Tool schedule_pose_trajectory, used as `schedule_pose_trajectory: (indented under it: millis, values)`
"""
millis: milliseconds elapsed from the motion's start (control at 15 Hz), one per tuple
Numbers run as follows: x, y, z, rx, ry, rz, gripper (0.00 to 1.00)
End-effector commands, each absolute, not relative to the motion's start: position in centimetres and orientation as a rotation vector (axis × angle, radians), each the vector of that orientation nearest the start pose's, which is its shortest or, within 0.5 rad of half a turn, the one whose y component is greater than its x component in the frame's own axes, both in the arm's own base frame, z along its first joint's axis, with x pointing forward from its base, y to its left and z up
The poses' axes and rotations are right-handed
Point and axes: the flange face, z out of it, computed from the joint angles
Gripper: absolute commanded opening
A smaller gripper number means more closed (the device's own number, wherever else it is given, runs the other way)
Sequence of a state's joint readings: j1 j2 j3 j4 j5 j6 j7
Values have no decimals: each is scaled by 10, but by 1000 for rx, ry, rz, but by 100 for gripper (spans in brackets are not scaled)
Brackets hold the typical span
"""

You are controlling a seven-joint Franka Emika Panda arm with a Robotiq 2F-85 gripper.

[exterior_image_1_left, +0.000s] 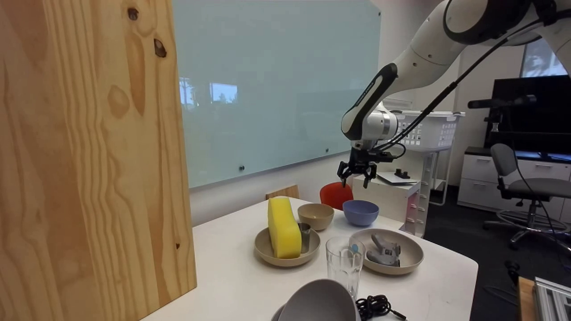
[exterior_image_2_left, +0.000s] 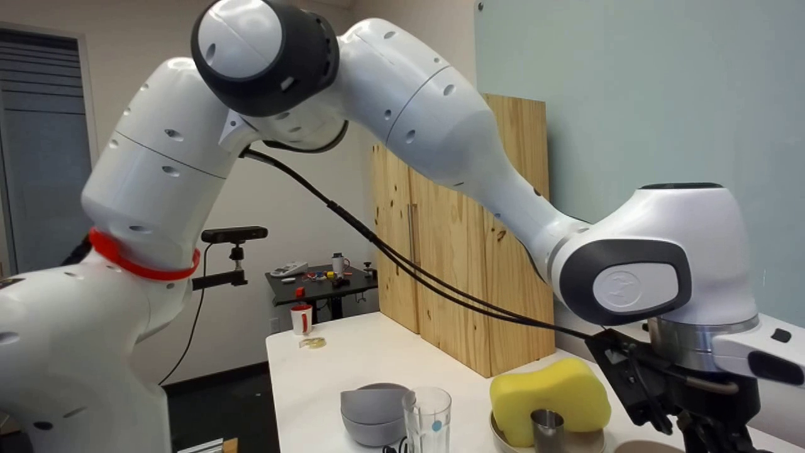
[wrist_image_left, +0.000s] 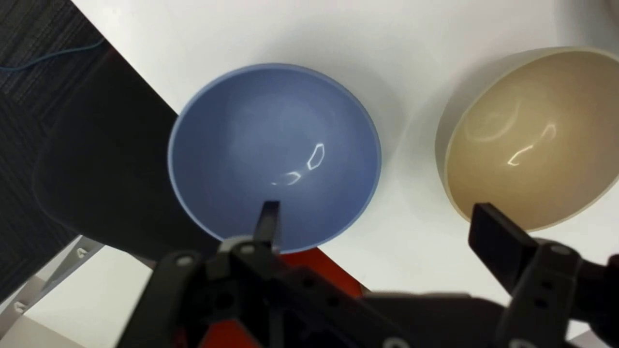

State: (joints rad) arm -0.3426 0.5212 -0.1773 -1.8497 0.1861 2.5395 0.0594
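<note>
My gripper (exterior_image_1_left: pixel 355 182) hangs above the far end of the white table, fingers spread wide and nothing between them. Below it, a blue bowl (wrist_image_left: pixel 271 140) stands at the table edge with nothing inside. A beige bowl (wrist_image_left: pixel 541 135) is beside it, also bare inside. In the wrist view one finger (wrist_image_left: pixel 267 224) overlaps the blue bowl's near rim and the other shows by the beige bowl; an exterior view has the gripper well above both. Nearer that camera, a beige plate (exterior_image_1_left: pixel 263 247) bears a yellow sponge (exterior_image_1_left: pixel 283 232) and a metal cup (exterior_image_1_left: pixel 305 238).
A shallow dish (exterior_image_1_left: pixel 412 254) holds a grey game controller (exterior_image_1_left: pixel 386 254). In front stand a clear glass (exterior_image_1_left: pixel 343 265), grey bowls (exterior_image_1_left: pixel 319 303) and a coiled black cable (exterior_image_1_left: pixel 377 306). A tall wooden cabinet (exterior_image_2_left: pixel 453 277) rises from the table; a glass board (exterior_image_1_left: pixel 276 89) covers the wall behind.
</note>
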Motion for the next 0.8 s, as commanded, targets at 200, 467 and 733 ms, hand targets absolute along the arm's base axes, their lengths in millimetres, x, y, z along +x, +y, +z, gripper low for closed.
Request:
schedule_pose_trajectory:
  millis: [200, 467, 733]
  values:
    - [574, -343, 220, -2940, 1016, -225, 100]
    - [572, -356, 209, -2939, 1006, -214, 100]
    - [584, -357, 198, -2956, 963, -224, 100]
